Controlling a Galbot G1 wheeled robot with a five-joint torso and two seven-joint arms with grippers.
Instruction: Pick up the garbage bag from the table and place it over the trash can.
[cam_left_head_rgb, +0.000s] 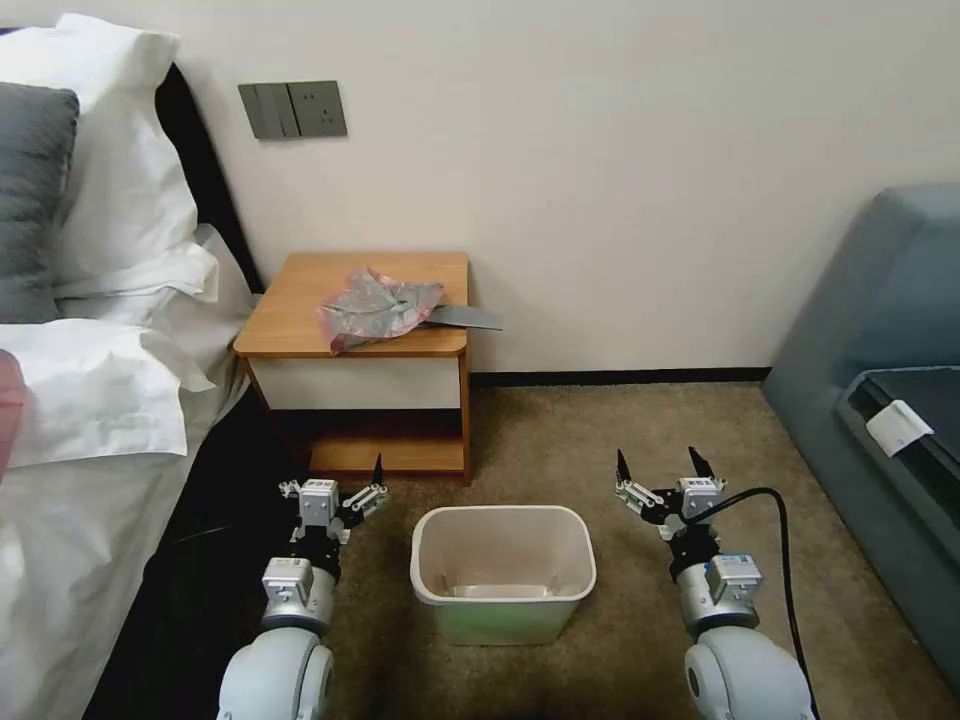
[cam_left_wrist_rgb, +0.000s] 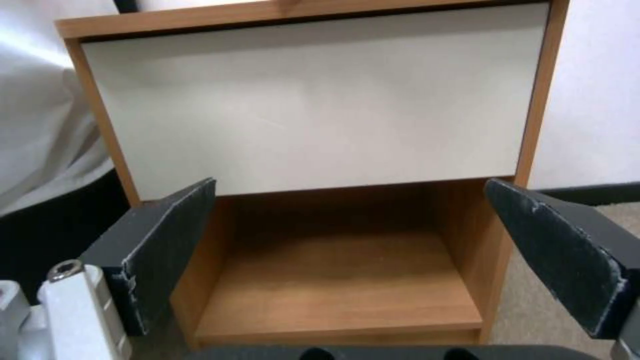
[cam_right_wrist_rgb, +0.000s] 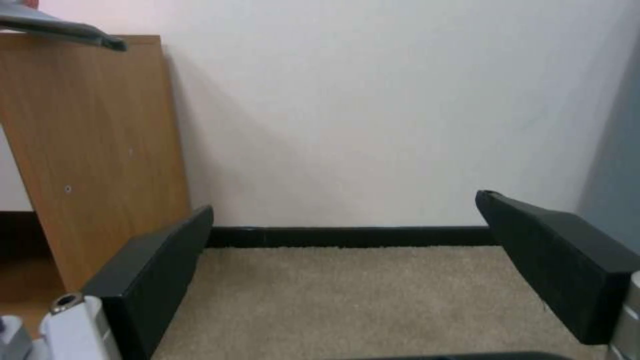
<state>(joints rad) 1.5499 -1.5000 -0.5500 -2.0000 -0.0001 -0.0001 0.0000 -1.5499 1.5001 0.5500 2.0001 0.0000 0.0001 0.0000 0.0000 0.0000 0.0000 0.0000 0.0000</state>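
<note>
The garbage bag (cam_left_head_rgb: 375, 305), crumpled grey plastic with a pinkish-red rim, lies on the top of the table (cam_left_head_rgb: 300, 310), an orange-brown nightstand with a white drawer front (cam_left_wrist_rgb: 313, 100). The cream trash can (cam_left_head_rgb: 503, 572) stands upright on the carpet in front of the table, its inside bare. My left gripper (cam_left_head_rgb: 338, 482) hovers low to the left of the can, open, facing the table's low shelf (cam_left_wrist_rgb: 333, 285). On the can's other side my right gripper (cam_left_head_rgb: 660, 464) is open too, pointing at the wall. Both hold nothing.
A flat dark grey sheet (cam_left_head_rgb: 465, 317) sticks out over the table's right edge beside the bag. A bed with white pillows (cam_left_head_rgb: 100, 330) fills the left side, and a grey-blue sofa (cam_left_head_rgb: 890, 400) stands at the right. Beige carpet (cam_left_head_rgb: 600, 440) lies between.
</note>
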